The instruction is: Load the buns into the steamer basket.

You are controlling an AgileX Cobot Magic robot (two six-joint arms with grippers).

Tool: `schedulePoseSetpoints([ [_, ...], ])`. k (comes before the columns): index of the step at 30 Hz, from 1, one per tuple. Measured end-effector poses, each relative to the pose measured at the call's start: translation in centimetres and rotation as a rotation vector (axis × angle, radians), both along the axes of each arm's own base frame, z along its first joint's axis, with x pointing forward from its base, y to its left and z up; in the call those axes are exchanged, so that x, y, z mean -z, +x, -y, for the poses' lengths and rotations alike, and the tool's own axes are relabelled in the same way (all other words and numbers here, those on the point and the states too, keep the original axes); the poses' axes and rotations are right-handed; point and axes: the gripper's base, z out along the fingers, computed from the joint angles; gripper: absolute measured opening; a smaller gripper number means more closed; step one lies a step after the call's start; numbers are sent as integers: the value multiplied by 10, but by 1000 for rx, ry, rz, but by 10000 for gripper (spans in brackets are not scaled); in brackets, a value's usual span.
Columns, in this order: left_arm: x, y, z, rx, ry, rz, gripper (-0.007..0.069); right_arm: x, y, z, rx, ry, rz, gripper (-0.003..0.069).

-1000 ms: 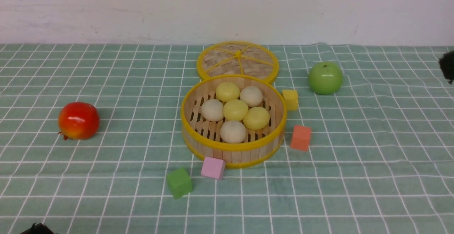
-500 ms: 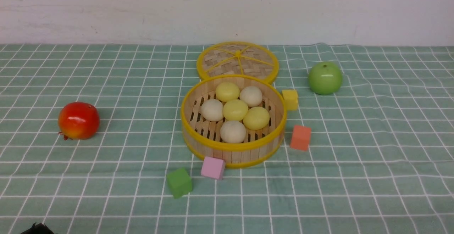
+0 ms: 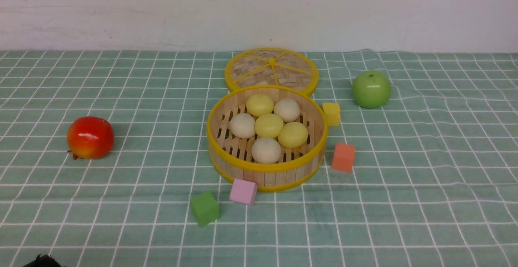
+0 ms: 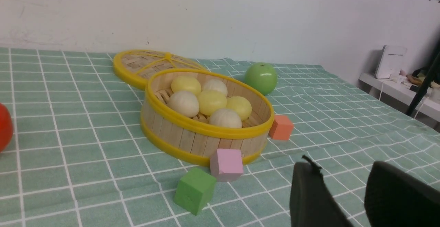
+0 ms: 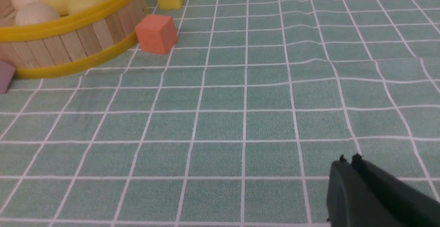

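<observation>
Already all six buns [image 3: 268, 126] sit inside the steamer basket [image 3: 265, 170] at mid-worktop, its lid [image 3: 271, 68] lying flat just behind. The left gripper [image 4: 343, 182] holds its fingers partly open and empty; the right gripper [image 5: 348, 160] has its fingers pressed together, holding nothing.

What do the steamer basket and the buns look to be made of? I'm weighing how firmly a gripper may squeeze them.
The steamer basket: pale upright wooden or bamboo slats, matte, bound by glossy yellow hoops, probably plastic. The buns: smooth, even-coloured domes with a faint sheen, so likely moulded plastic or foam rather than dough; the pictures can't settle which.
</observation>
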Motion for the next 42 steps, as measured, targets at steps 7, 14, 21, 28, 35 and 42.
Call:
schedulePoseSetpoints([
  [7,0,0,0,0,0,0,238,0,0,0,0,3,-1,3],
  [14,0,0,0,0,0,0,238,0,0,0,1,3,-1,10],
  [21,-2,1,-1,-16,8,36,238,0,0,0,1,3,-1,12],
  [28,-2,6,-9,-156,78,180,200,0,0,0,1,3,-1,13],
  [35,15,11,-21,-413,37,1,113,0,0,0,1,3,-1,21],
  [42,53,10,-24,-471,129,-280,6,0,0,0,1,3,-1,27],
])
